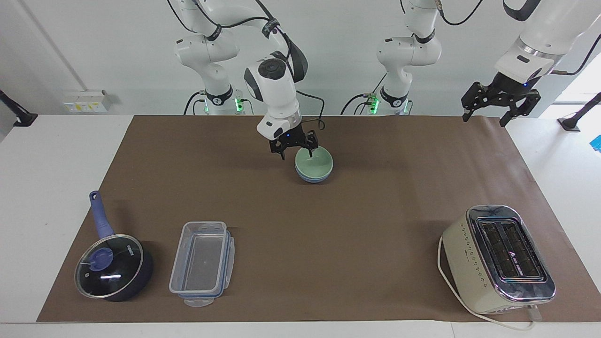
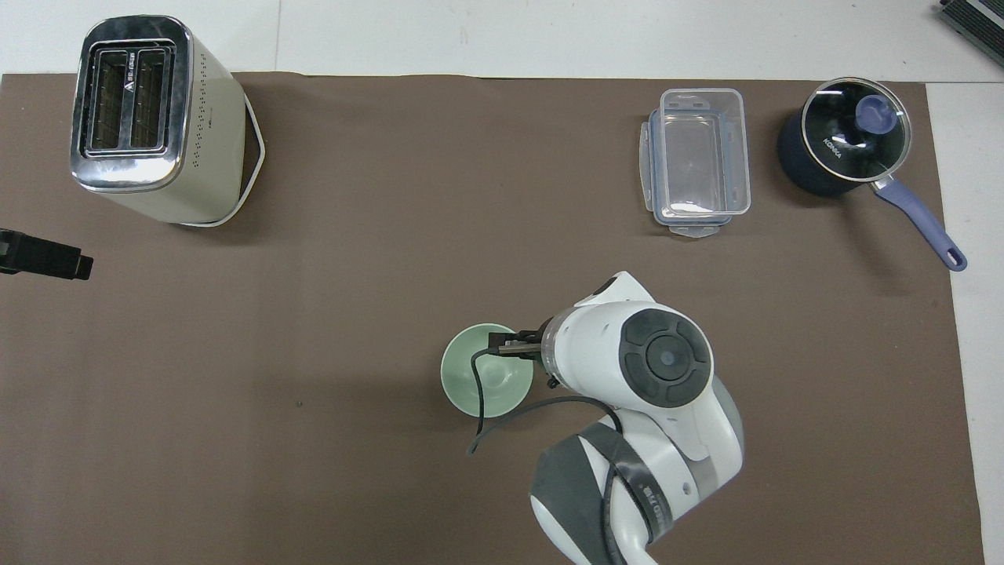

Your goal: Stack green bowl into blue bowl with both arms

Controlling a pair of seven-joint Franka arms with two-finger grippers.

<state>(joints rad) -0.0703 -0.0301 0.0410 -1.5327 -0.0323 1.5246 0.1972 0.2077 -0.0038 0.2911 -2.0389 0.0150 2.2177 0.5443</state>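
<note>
The green bowl (image 1: pixel 313 163) sits nested inside the blue bowl (image 1: pixel 313 177), the pair resting on the brown mat (image 1: pixel 300 263) that covers the worktop (image 1: pixel 47 155), near the robots and about midway between the two arms' ends. In the overhead view only the green bowl (image 2: pixel 486 380) shows, hiding the one beneath it.

The right gripper (image 1: pixel 296 149) hangs just above the rim of the stacked bowls on the side toward the right arm's end, its fingers (image 1: pixel 282 152) spread apart and holding nothing, clear of the green rim. The left gripper (image 1: pixel 486 115) is raised over the mat's edge at the left arm's end, waiting, with its fingers wide apart and empty.

Far from the robots, a cream toaster (image 1: pixel 498 259) stands toward the left arm's end. Toward the right arm's end lie a clear plastic container (image 1: pixel 203 263) and, beside it, a dark blue lidded saucepan (image 1: pixel 112 266).
</note>
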